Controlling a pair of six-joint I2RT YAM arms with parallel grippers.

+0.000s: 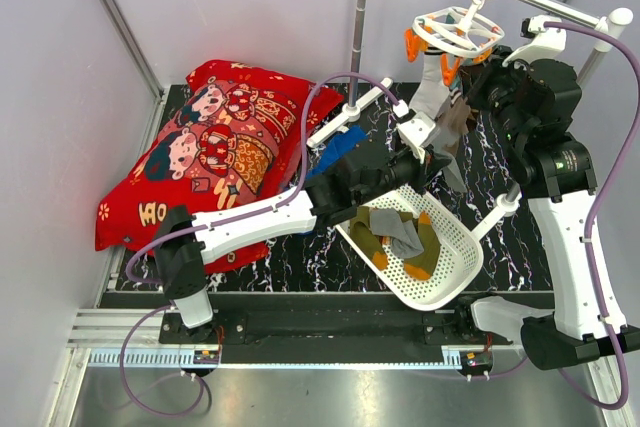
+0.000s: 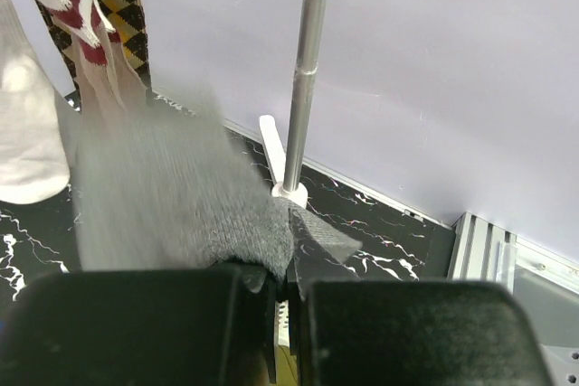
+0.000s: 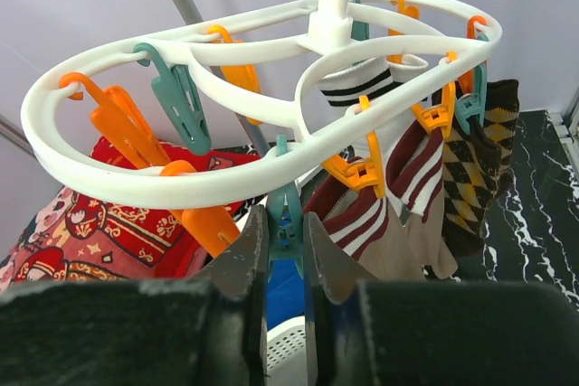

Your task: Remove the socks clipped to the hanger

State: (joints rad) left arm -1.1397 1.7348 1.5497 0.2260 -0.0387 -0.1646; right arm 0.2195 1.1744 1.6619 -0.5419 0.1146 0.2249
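Left end effector (image 2: 282, 294) grips a grey sock (image 2: 172, 205); if the right end effector (image 3: 288, 255), pinching a teal peg (image 3: 288, 220), slips, pulling could tilt the hanger (image 3: 99, 172).

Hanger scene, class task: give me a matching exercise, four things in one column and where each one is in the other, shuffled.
Things:
1. grey sock
2. teal peg
3. olive-green socks
4. brown checked sock

Places:
A. in the white basket
B. clipped on the hanger
C. pinched by the left gripper
D. between the fingers of the right gripper

Pairs: 1-C, 2-D, 3-A, 4-B
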